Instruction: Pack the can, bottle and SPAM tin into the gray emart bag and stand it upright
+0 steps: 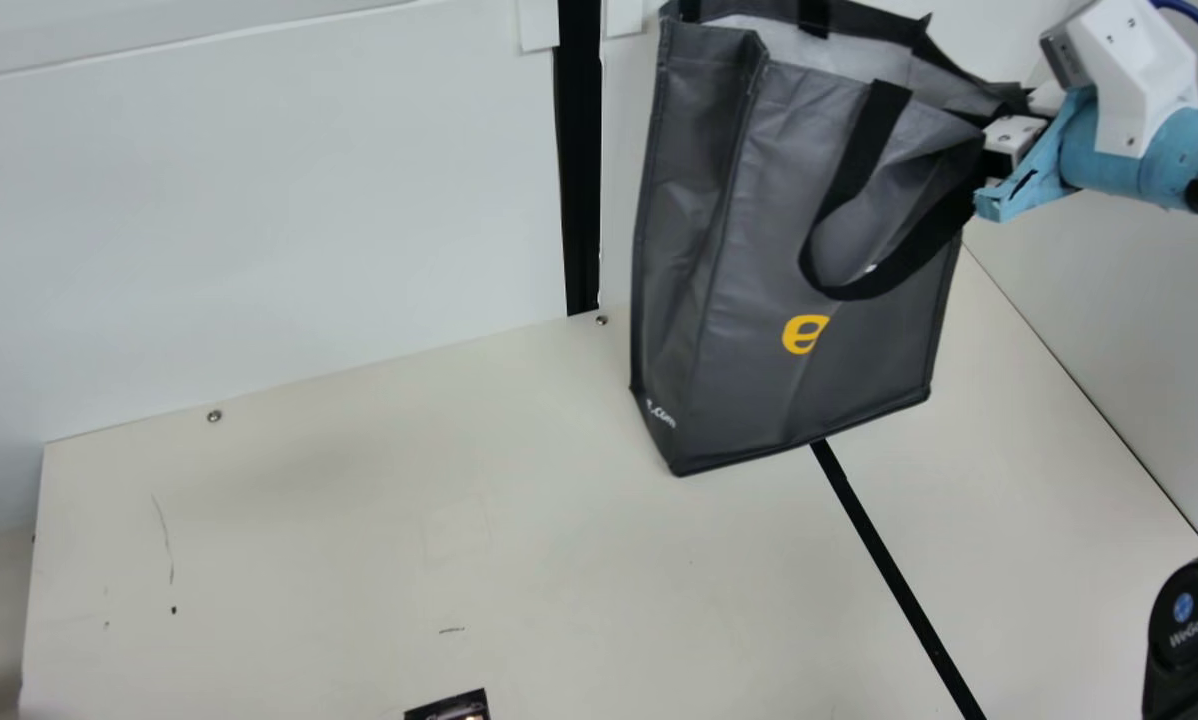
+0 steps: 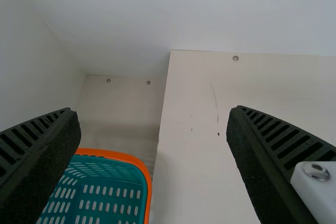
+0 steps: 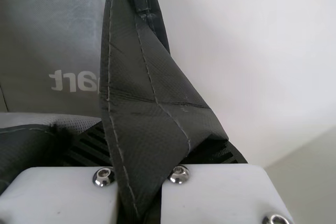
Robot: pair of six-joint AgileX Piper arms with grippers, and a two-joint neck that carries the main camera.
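The gray fabric emart bag (image 1: pixel 749 260) is roughly upright in the main view, leaning a little, with its mouth facing up and its pale lining showing at the top. A black strap handle (image 1: pixel 854 190) loops down its front beside a yellow mark (image 1: pixel 805 334); whether its base touches the cream tabletop (image 1: pixel 359 520) cannot be told. How far down its inside anything lies is hidden by the front panel.

The right end effector (image 1: pixel 1016 135) is at the bag's upper edge, on the side toward the main view's right — closed on the fabric. In the right wrist view, a stitched dark fold of the bag runs down between its two white finger mounts (image 3: pixel 58 192), pinched there.

The left end effector (image 2: pixel 152 113) is wide open, its two black ribbed fingers (image 2: pixel 42 156) well apart and nothing between them. Beyond them in the left wrist view is a teal plastic basket with slotted walls and an orange rim (image 2: pixel 137 165), beside the tabletop's edge.

At the main view's bottom edge, a small dark printed piece (image 1: pixel 451 706) is cut off — too little shows to name it. White wall panels (image 1: pixel 259 230) rise behind the tabletop.
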